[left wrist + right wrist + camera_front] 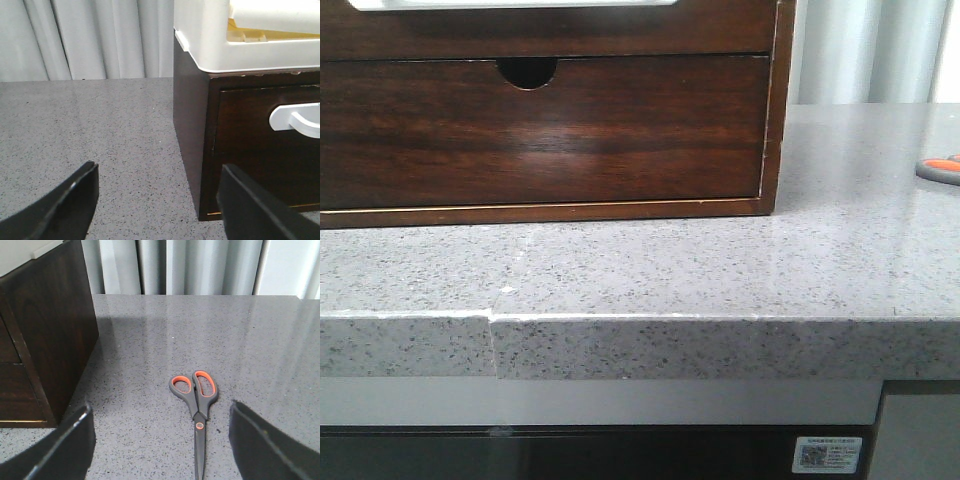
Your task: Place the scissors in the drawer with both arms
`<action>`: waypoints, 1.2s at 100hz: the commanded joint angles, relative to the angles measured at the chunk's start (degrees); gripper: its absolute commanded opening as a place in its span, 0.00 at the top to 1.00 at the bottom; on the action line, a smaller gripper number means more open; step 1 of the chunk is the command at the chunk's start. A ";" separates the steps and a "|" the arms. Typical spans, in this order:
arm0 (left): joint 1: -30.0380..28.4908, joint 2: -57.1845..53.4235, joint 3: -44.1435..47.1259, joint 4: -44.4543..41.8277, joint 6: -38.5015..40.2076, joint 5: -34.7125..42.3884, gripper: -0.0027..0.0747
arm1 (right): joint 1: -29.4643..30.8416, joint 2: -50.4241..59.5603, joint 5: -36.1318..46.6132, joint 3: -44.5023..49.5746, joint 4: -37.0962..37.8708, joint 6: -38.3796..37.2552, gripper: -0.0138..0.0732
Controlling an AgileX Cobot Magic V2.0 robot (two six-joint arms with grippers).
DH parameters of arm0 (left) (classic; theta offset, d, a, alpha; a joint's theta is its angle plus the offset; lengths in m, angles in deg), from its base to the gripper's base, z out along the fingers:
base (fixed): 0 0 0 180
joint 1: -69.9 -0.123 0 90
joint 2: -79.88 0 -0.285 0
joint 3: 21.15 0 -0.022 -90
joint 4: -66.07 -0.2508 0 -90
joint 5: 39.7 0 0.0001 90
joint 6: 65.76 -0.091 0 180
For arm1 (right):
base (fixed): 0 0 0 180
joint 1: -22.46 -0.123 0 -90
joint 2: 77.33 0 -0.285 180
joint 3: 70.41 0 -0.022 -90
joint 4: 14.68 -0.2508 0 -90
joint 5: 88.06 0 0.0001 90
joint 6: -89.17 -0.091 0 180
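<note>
Speckled grey stone makes up the table (650, 265), polished enough to carry soft reflections, with a thick squared front edge and a thin seam running down it toward the left in the front view. On its left part sits a dark brown wooden cabinet (775, 110) with a glossy, streaky grain and a thin pale line along its base. In the front view one drawer front shows a half-round finger notch (527, 72) cut into its top edge. The left wrist view shows the cabinet's corner, a smooth white plastic tray (215, 45) with rounded corners resting on top of it, and a dark drawer (260, 130) bearing a pale, curved handle; the drawer is closed. The left tool (157, 200) hangs above bare stone beside that corner, its two black, curved fingers (75, 200) spread wide with nothing between them. Pleated pale curtains (200, 267) hang behind the table. Further right, the scissors (196, 405) lie flat and closed on the stone, well apart from the cabinet, with dark grey blades and oval handle loops lined in bright orange. In the front view only a grey and orange sliver of them shows at the right edge. The right tool (160, 445) hovers over them, jaws wide apart and empty, the blades lying between the two black fingers.
</note>
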 commanded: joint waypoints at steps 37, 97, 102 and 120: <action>-0.09 1.01 -1.97 27.57 0.43 7.12 0.33 | 0.21 -0.77 5.04 -2.03 0.53 0.17 0.26; -0.09 18.95 -1.97 71.58 -6.86 -0.09 0.33 | 0.21 -0.77 5.04 -2.03 0.53 0.17 0.26; -0.09 21.23 -1.97 76.29 -10.60 -1.55 0.33 | 0.21 -0.77 5.17 -2.03 0.53 0.17 0.26; -0.09 29.63 -1.97 92.47 -25.44 -8.65 0.33 | 0.21 -0.77 5.17 -2.03 0.53 0.17 0.26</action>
